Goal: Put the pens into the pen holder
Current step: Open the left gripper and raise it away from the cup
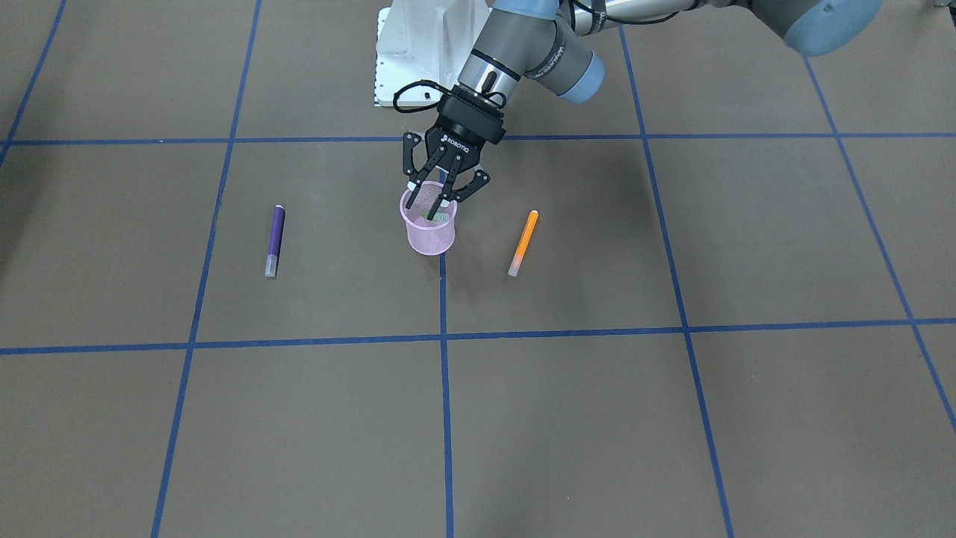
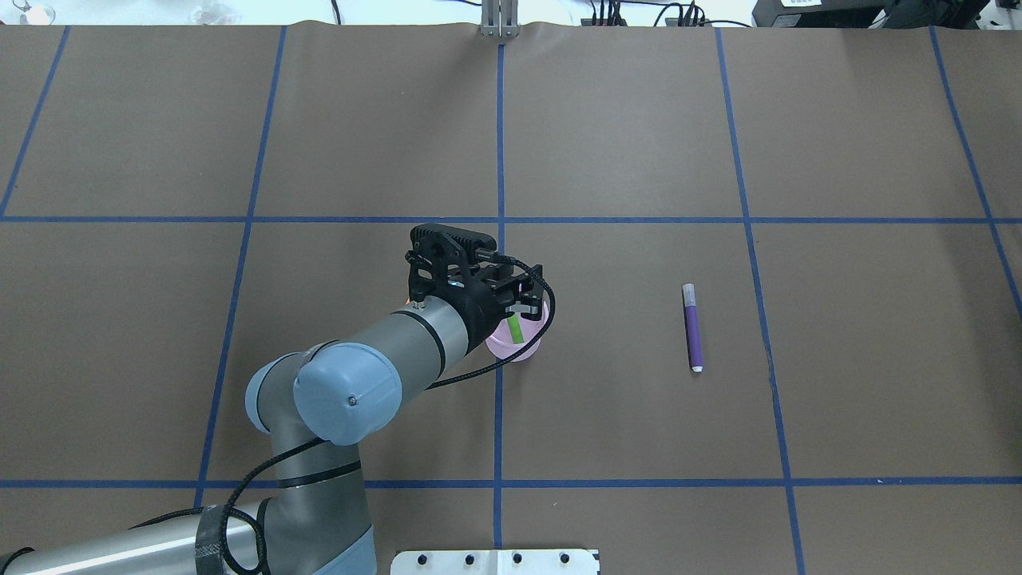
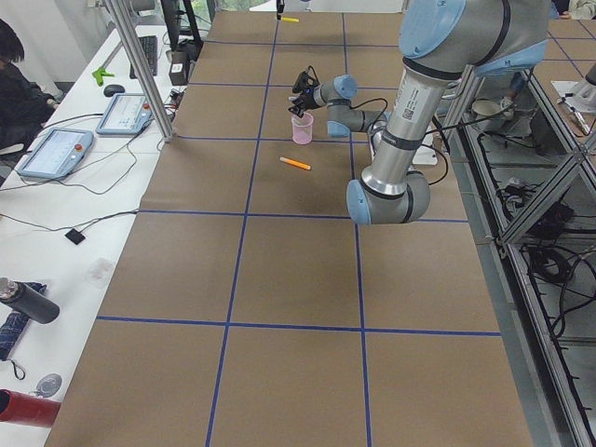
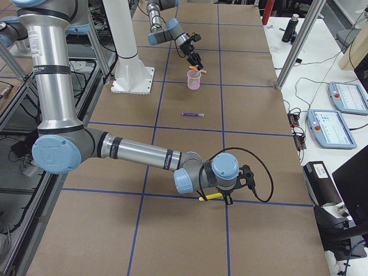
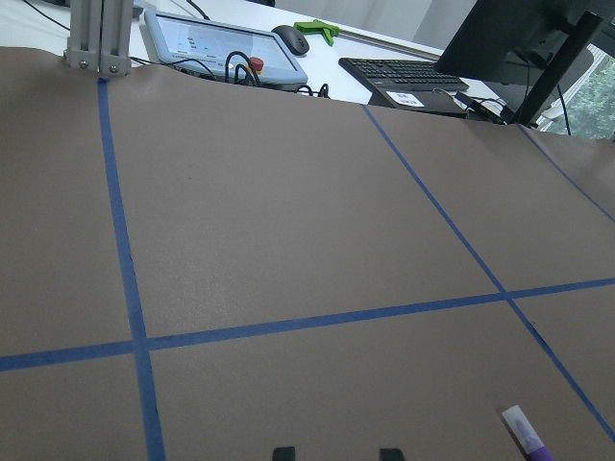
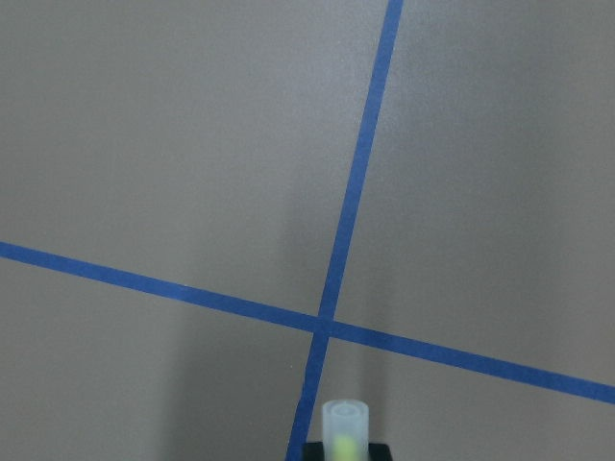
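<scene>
L claw (image 1: pixel 428 200) spread open at mouth of pink cup (image 1: pixel 432 237), w/ green pen (image 2: pixel 516 329) leaning inside. Purple pen (image 1: pixel 275 240) & orange pen (image 1: pixel 523 243) lie flat on either side of cup. R claw (image 4: pixel 225 199) far down table, holding yellow pen.

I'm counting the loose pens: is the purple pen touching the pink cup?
Apart. The overhead view shows the purple pen lying flat, with bare table between it and the pink cup.

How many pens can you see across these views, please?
4: purple pen and orange pen lying on the table, green pen inside the pink pen holder, yellow pen at the right gripper.
</scene>
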### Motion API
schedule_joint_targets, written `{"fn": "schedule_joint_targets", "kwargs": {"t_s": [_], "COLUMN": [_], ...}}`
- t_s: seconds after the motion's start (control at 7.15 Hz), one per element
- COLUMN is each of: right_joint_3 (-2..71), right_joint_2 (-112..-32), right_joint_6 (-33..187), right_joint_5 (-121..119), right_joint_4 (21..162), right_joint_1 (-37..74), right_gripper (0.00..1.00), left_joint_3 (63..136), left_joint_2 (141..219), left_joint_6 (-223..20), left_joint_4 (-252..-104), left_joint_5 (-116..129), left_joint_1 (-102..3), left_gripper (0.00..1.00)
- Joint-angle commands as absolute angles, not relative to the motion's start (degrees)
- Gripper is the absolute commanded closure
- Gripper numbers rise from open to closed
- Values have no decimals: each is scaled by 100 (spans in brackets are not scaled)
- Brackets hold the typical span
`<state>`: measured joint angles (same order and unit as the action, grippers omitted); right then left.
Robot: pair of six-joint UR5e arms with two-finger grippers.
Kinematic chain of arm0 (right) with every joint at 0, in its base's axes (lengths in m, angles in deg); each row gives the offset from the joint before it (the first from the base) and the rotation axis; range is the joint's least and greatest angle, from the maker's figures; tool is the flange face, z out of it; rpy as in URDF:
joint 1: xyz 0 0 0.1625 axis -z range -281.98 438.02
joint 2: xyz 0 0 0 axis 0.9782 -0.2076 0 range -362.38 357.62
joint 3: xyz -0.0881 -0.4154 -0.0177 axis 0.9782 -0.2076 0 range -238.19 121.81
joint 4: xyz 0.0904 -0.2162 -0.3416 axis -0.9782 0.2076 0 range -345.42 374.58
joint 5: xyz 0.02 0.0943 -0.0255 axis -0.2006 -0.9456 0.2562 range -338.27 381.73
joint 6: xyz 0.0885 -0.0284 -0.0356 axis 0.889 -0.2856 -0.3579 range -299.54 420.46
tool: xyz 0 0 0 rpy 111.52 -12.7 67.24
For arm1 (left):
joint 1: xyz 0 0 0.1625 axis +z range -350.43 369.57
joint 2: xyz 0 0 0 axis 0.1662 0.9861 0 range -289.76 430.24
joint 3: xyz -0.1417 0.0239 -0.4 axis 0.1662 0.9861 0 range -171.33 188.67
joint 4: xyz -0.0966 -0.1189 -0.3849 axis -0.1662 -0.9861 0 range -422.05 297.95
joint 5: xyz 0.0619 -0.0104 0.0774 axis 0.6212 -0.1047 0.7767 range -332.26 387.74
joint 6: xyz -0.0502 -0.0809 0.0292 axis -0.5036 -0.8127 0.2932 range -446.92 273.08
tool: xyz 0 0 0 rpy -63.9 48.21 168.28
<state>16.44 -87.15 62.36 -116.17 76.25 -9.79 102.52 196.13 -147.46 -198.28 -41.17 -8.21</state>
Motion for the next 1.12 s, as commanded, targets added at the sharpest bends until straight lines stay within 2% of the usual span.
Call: {"fn": "schedule_joint_targets", "kwargs": {"t_s": [0.0, 0.14, 0.42, 0.7, 0.98], "right_joint_3": [2010, 2212, 2616, 3117, 3330], "right_joint_2": [-8624, -8571, -8579, -8649, -8693], "right_joint_6": [6362, 6545, 6808, 7057, 7109], "right_joint_5": [-11608, -11608, -11582, -11556, -11407], "right_joint_4": [7576, 7575, 7549, 7540, 7314], "right_joint_1": [-1223, -1372, -1462, -1531, -1593], "right_gripper": [100, 100, 100, 100, 100], "left_joint_3": [10341, 10359, 10376, 10482, 10474], "left_joint_2": [19601, 19592, 19583, 19601, 19592], "left_joint_6": [-14739, -14748, -14800, -14783, -14722], "left_joint_4": [-19793, -19697, -19155, -18199, -17887], "left_joint_5": [-4195, -4544, -5831, -7693, -8631], "left_joint_1": [-984, -1133, -1790, -2642, -3111], "left_gripper": [21, 17, 4, 1, 1]}}
